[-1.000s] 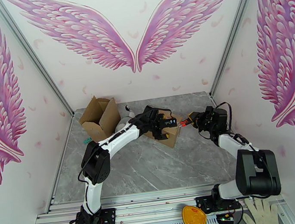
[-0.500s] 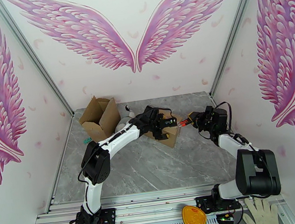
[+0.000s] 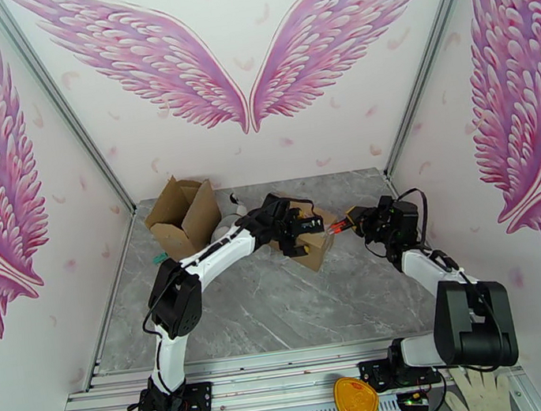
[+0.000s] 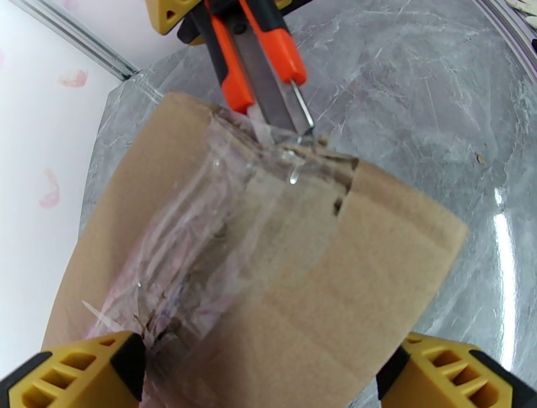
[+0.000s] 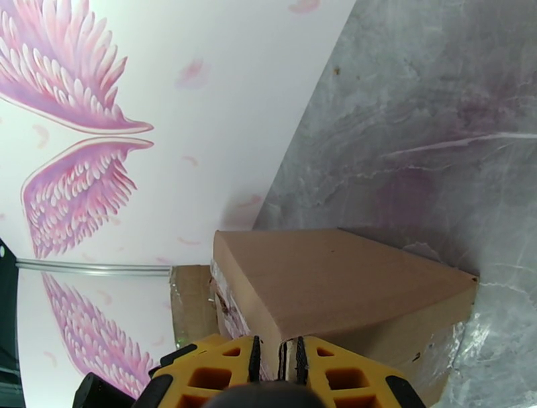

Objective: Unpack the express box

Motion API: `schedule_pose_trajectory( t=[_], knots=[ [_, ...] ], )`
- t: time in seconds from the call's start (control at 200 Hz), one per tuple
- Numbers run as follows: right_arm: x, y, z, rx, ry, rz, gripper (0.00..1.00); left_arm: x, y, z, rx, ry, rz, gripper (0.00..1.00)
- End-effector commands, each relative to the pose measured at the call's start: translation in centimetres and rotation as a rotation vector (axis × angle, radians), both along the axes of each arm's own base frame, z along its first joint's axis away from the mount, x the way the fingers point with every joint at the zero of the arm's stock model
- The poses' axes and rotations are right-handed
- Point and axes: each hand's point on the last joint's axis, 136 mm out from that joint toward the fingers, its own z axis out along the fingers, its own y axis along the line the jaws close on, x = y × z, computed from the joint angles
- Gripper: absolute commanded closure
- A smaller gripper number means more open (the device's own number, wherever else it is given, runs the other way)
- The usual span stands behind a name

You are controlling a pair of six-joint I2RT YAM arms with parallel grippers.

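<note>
The express box [image 3: 312, 238] is a small brown carton sealed with clear tape, lying at mid-table. My left gripper [image 3: 296, 233] straddles it from above. In the left wrist view its yellow fingers [image 4: 74, 372] press against both sides of the express box [image 4: 288, 282], jaws wide. My right gripper [image 3: 358, 220] is shut on an orange-and-black utility knife [image 3: 338, 226]. The blade of the utility knife [image 4: 265, 64] touches the taped seam at the box's far end. In the right wrist view the right gripper [image 5: 287, 362] is nearly closed, with the express box [image 5: 335, 282] just ahead.
A larger opened cardboard box [image 3: 184, 212] stands at the back left, with white items [image 3: 231, 217] beside it and a small green object [image 3: 158, 258] nearby. On the near rail lie an orange-yellow object [image 3: 356, 402] and a white glove [image 3: 478, 392].
Almost nothing has changed. The right forearm has shifted slightly, and the knife stays at the box's right end. The left gripper stays on the box.
</note>
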Motion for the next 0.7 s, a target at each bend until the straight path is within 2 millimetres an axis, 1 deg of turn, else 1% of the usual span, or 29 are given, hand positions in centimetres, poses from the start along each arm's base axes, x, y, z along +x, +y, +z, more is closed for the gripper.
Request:
schedule_pose_trajectory(
  t=[0.0,0.105,0.2,0.29,0.445,0.61,0.695],
  knots=[
    [-2.2,4.2,-2.5,0.04,0.116,0.192,1.0,-0.2,-1.4,5.3,-0.117,-0.116,-0.042,0.06],
    [-1.9,4.3,-2.5,0.042,0.114,0.203,1.0,-0.9,-2.0,4.7,-0.105,-0.119,-0.058,0.06],
    [-1.3,4.6,-2.5,0.052,0.101,0.223,1.0,-0.6,-2.3,4.3,-0.112,-0.114,-0.03,0.06],
    [-0.7,4.7,-2.0,0.057,0.087,0.24,1.0,-0.4,-2.5,4.1,-0.124,-0.12,-0.003,0.06],
    [-0.2,4.9,-1.3,0.048,0.074,0.264,1.0,0.0,-3.0,4.4,-0.137,-0.142,0.015,0.06],
    [-0.6,5.0,-1.6,0.057,0.081,0.269,1.0,1.2,-2.9,3.7,-0.106,-0.146,0.052,0.06],
    [-1.1,5.2,-1.7,0.063,0.085,0.275,1.0,1.6,-2.9,3.8,-0.119,-0.146,0.062,0.06]
  ],
)
